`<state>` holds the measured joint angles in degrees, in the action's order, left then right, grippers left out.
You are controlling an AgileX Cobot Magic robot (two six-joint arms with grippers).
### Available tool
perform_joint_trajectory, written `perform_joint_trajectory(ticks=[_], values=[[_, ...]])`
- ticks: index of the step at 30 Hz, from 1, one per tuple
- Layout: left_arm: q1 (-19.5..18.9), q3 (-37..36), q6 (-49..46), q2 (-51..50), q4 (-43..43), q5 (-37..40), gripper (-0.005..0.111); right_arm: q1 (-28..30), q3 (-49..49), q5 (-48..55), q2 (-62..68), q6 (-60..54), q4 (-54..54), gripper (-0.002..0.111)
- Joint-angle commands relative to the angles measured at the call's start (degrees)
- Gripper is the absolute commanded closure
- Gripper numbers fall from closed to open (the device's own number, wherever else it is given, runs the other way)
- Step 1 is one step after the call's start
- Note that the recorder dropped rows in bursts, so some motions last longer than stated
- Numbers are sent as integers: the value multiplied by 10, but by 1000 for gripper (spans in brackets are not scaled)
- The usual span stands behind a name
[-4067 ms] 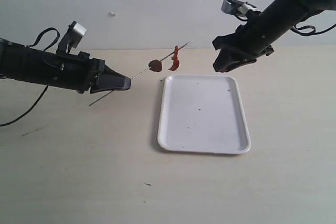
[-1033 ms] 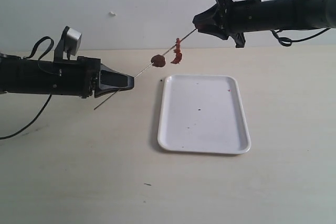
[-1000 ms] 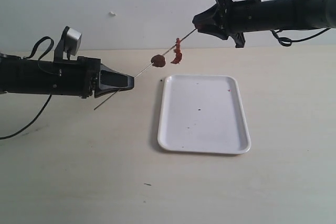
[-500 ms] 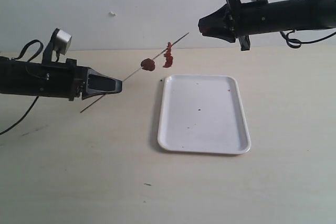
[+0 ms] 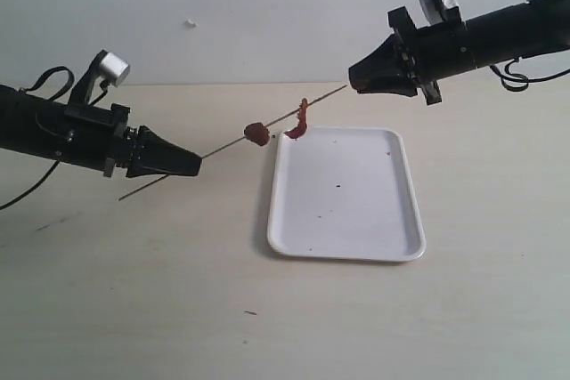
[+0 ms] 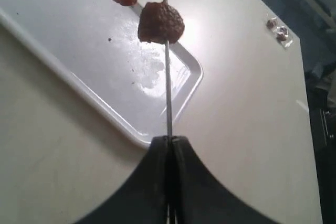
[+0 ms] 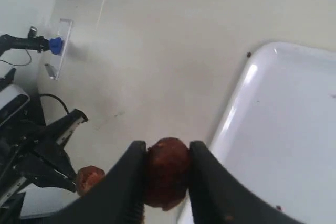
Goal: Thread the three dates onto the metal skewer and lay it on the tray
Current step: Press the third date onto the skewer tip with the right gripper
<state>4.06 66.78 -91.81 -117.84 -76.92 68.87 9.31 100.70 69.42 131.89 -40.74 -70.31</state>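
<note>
- The third date (image 7: 167, 174), wrinkled and dark red-brown, is pinched between my right fingers (image 7: 130, 182) at the tip of the skewer (image 6: 167, 93). I cannot tell whether the point has bitten in.
- If I come in off-centre, the point could skid off the skin or lever the date out of my grip.
- The round date (image 5: 257, 133) and the ragged date (image 5: 298, 122) hang on the thin skewer in the air. The ragged one looks torn and may drop.
- My left fingers (image 6: 152, 182) are clamped on the skewer near its back end, so a hard push could bend it or make it slide.
- The white tray (image 5: 347, 220) lies on the tabletop (image 5: 134, 291) below, and the skewer is not yet on it.
</note>
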Motion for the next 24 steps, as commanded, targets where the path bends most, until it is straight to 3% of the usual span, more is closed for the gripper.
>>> perform_joint_trajectory(ticks=[1, 19, 24], values=[[-1, 5, -10, 4, 16, 7, 107, 1, 3, 5, -1, 8, 45, 81], [-1, 7, -143, 4, 17, -54, 107, 0, 2, 5, -71, 78, 128, 81], [-1, 7, -178, 4, -4, -49, 107, 0, -46, 5, -88, 53, 120, 81]])
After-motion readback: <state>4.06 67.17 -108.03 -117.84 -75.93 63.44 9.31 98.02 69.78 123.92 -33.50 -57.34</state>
